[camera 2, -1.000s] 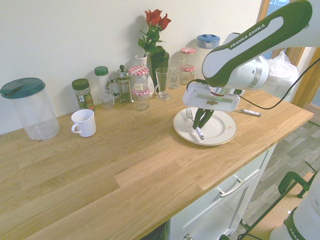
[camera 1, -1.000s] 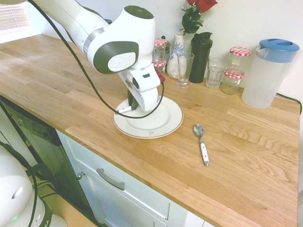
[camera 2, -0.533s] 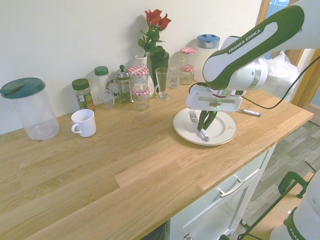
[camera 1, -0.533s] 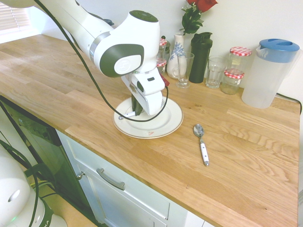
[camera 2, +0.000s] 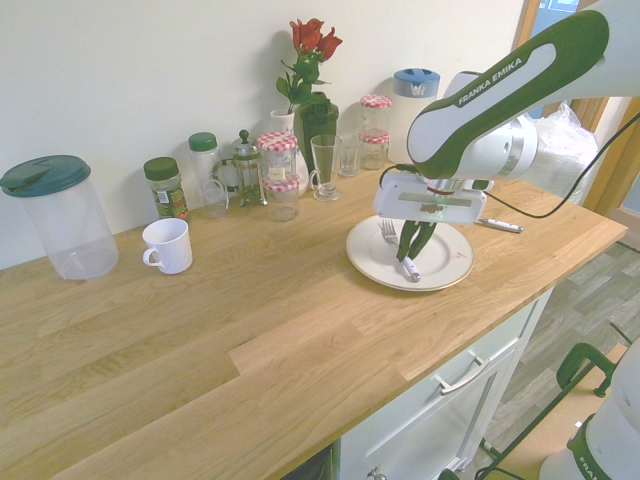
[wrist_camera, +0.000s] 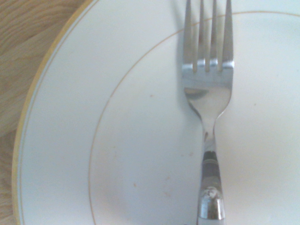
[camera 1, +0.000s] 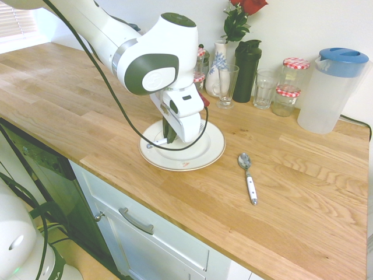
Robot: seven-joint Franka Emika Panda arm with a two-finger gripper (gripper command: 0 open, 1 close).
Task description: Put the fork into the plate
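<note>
White plate [camera 1: 201, 153] on oak counter [camera 1: 291, 192], claw [camera 1: 169, 139] low over its left half, pointing steeply down. Spoon [camera 1: 248, 175] well apart on bare wood.

Second exterior: claw [camera 2: 409, 252] clamped tight on fork [camera 2: 392, 248] handle; tines [camera 2: 385, 231] over the plate [camera 2: 445, 262], handle end low near the plate surface, contact not certain.

Wrist: fork [wrist_camera: 207, 93] inside the gold rim line, over the plate [wrist_camera: 70, 140] well.

Risk, judged: release from a tilt, then bounce or slide toward the rim; handle sticking to a pad and dragging out on lift.
</note>
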